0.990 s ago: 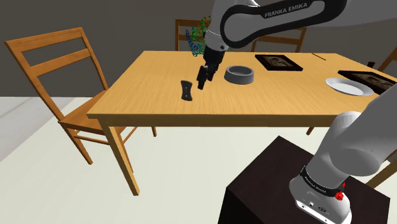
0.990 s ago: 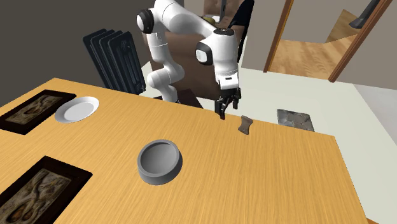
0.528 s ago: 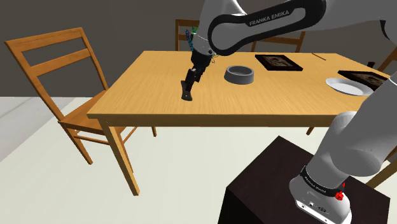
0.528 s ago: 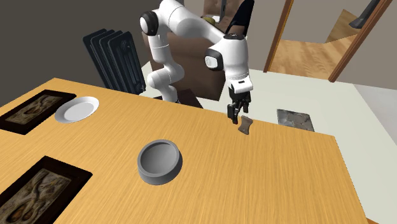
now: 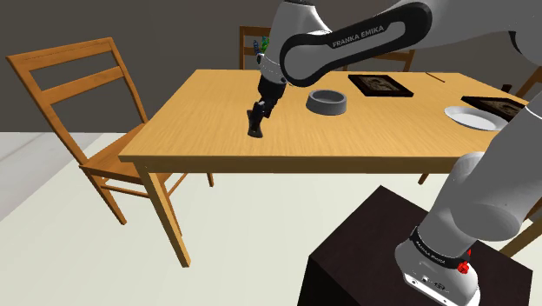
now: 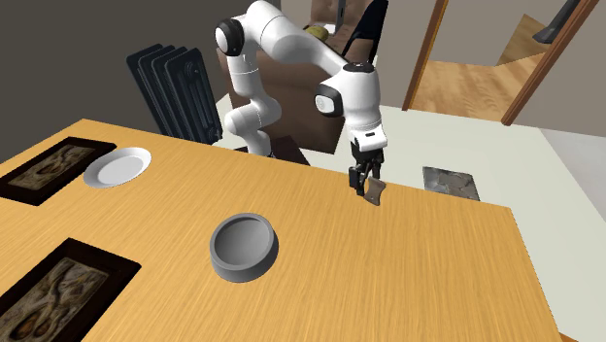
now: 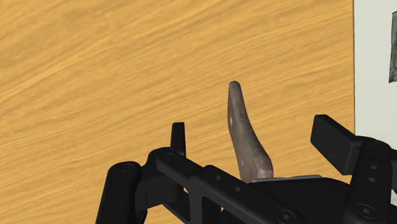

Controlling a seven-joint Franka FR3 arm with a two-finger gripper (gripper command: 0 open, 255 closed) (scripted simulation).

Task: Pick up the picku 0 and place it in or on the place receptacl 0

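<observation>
Two failures are to be feared at this point. The jaws are seen spread apart with nothing clasped, and the small brown-grey piece (image 7: 245, 133) is straddled by them without being touched on either side. That piece is stood on its narrow edge on the wooden surface (image 5: 195, 109), not far from the surface's edge on the arm's side, and well apart from the grey bowl (image 5: 328, 102), which is judged to be the receptacle.

First, a thing balanced on edge is easily toppled. If one finger is brought against it before the other, it may be knocked flat or skidded along the surface before it is pinched.

Second, its shape is seen in the wrist view to be curved and tapering, so little flat area is thought to be offered to the fingers. It could be squeezed out or turned in the grip once lifted. If only its thin upper end is caught, it could be dropped on the way to the bowl.
</observation>
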